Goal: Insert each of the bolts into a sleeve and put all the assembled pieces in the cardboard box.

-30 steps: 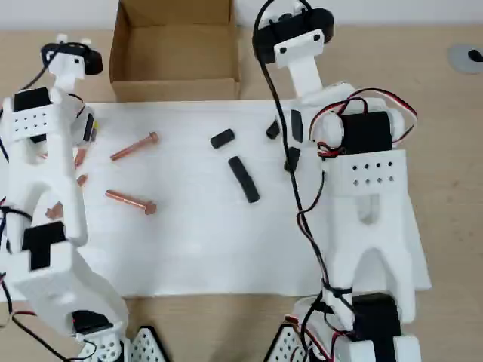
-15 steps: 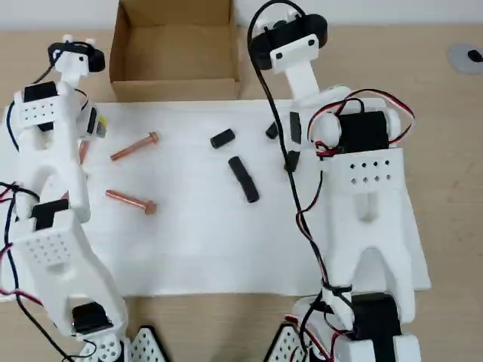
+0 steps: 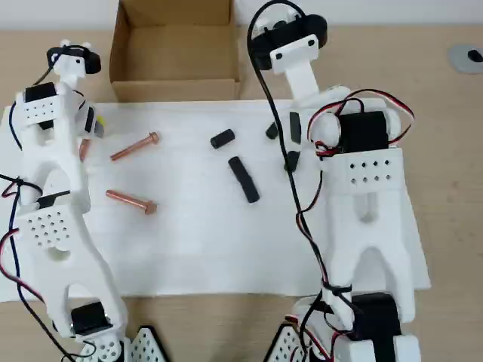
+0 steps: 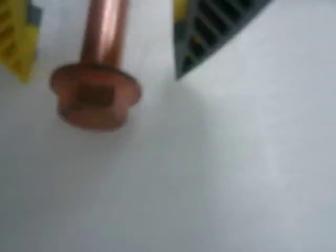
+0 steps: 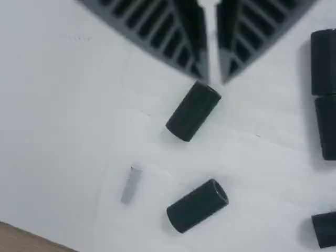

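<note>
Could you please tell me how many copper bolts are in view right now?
3. The upper bolt and lower bolt lie loose on the white mat; the third bolt lies between the left hand's open fingers. The left arm may hide more.

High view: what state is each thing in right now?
Cardboard box: open, nothing visible inside.
Bolts: lying flat, no sleeve on.
Sleeves: lying loose, no bolt in.
Left end effector: open, astride a bolt.
Right end effector: shut, holding nothing, by a sleeve.
</note>
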Controlling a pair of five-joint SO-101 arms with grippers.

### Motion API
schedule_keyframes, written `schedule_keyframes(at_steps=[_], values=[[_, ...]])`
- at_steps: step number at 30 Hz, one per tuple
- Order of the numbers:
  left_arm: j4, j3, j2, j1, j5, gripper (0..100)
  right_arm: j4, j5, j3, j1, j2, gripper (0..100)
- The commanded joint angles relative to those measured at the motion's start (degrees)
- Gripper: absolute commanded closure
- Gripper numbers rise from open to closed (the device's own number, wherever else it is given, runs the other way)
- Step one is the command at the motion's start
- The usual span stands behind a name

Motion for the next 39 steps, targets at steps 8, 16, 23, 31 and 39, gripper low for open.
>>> schedule_keyframes(at_steps=[8, 16, 23, 31, 39], values=[[-0.6, -2.5, 4.7, -0.9, -0.1, 88, -0.4, 0.5, -0.1, -0.6, -0.4, 98.6], [4.6, -2.8, 4.6, -0.9, -0.3, 99, -0.4, 0.5, -0.1, -0.6, -0.2, 98.6], [6.8, -4.0, 4.3, -0.8, 0.0, 99, -0.4, 0.5, -0.1, -0.6, -0.2, 98.6], [26.3, -30.0, 4.3, 0.3, 3.5, 99, 2.3, 0.4, -0.1, -0.9, 0.0, 98.6], [32.6, -43.7, -1.9, -1.0, 11.5, 99, 8.1, 2.9, 0.4, -4.4, 4.4, 98.6]])
